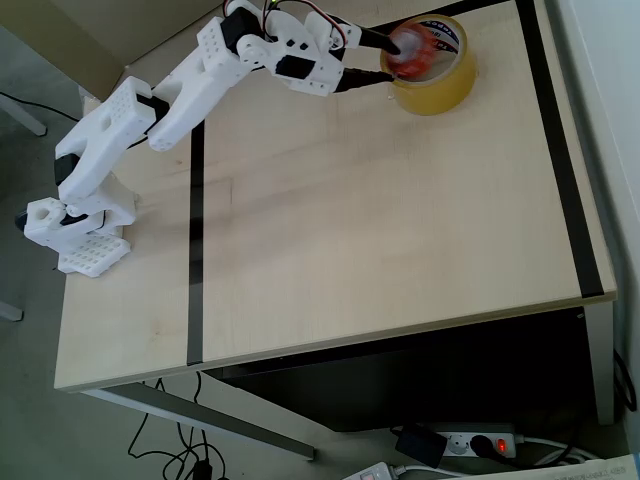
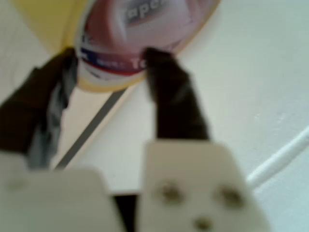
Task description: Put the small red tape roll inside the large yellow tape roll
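Note:
The large yellow tape roll [image 1: 445, 85] lies flat near the table's far right edge in the overhead view. The small red tape roll [image 1: 410, 50] sits in its hole, against the left inner side and partly over the rim. My gripper [image 1: 390, 58] reaches in from the left with its dark fingers apart, their tips at the red roll's left edge. In the wrist view the two dark fingers [image 2: 171, 96] frame the yellow roll's rim [image 2: 104, 86] and its white printed core, with a blurred pinkish shape [image 2: 145, 24] beyond the tips. Nothing is pinched between them.
The white arm stretches from its base [image 1: 85, 225] at the table's left across to the far side. Black tape lines [image 1: 195, 250] cross the pale wooden table, one on the left and one along the right. The table's far and right edges are close to the yellow roll.

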Available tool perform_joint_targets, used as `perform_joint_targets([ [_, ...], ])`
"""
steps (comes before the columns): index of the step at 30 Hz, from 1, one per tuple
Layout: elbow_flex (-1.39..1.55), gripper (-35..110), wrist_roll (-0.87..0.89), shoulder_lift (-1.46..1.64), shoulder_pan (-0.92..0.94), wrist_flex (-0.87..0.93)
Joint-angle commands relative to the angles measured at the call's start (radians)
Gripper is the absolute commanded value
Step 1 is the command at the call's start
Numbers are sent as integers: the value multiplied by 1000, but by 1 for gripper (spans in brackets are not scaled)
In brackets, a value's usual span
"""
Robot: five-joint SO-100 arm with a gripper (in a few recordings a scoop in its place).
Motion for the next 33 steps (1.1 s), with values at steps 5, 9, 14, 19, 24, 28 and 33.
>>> perform_joint_targets([
  [5, -91, 20, -28, 64, -8, 38],
  [9, -133, 0, -28, 97, 2, 124],
  [14, -146, 0, -28, 209, 32, 370],
  [19, -15, 0, 101, 482, 103, 569],
  [24, 201, 0, 235, 810, 163, 569],
  [28, 500, 0, 314, 1083, 179, 561],
  [33, 1241, 0, 348, 1591, 216, 198],
])
